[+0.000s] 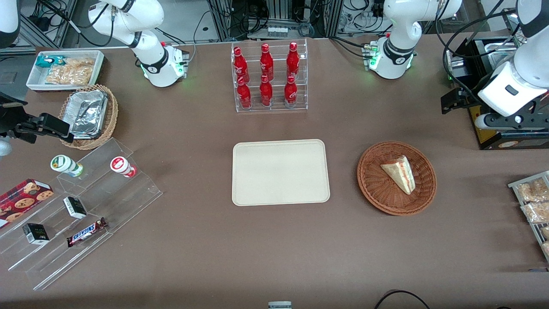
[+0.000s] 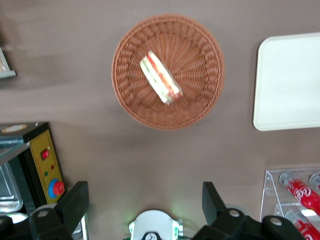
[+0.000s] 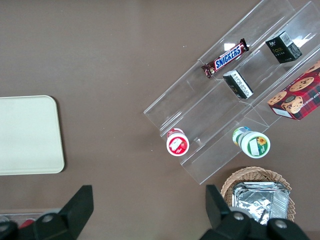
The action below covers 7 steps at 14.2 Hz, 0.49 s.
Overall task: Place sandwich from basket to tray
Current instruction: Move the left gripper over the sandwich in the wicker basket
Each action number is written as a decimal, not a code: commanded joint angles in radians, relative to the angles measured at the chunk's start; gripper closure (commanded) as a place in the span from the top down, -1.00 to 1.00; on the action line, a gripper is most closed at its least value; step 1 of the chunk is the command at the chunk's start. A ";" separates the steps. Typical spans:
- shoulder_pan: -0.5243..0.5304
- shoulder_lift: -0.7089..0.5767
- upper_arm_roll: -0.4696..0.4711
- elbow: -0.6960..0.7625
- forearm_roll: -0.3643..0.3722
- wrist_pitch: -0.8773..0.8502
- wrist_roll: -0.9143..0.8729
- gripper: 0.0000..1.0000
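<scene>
The sandwich (image 1: 399, 173) is lying in the basket (image 1: 372, 180), which is sitting on the surface (image 1: 274, 249) beside the tray (image 1: 281, 172), apart from it and toward the working arm's end. The bottle rack (image 1: 270, 77) is standing farther from the front camera than the tray. The stepped display stand (image 1: 81, 214) is sitting toward the parked arm's end, nearer the front camera than the basket of foil containers (image 1: 88, 116). The gripper (image 2: 145, 205) is hanging with its fingers spread, well apart from the sandwich and farther from the front camera than the basket.
</scene>
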 commanded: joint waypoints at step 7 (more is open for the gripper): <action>0.012 0.083 -0.005 -0.123 -0.054 0.114 0.010 1.00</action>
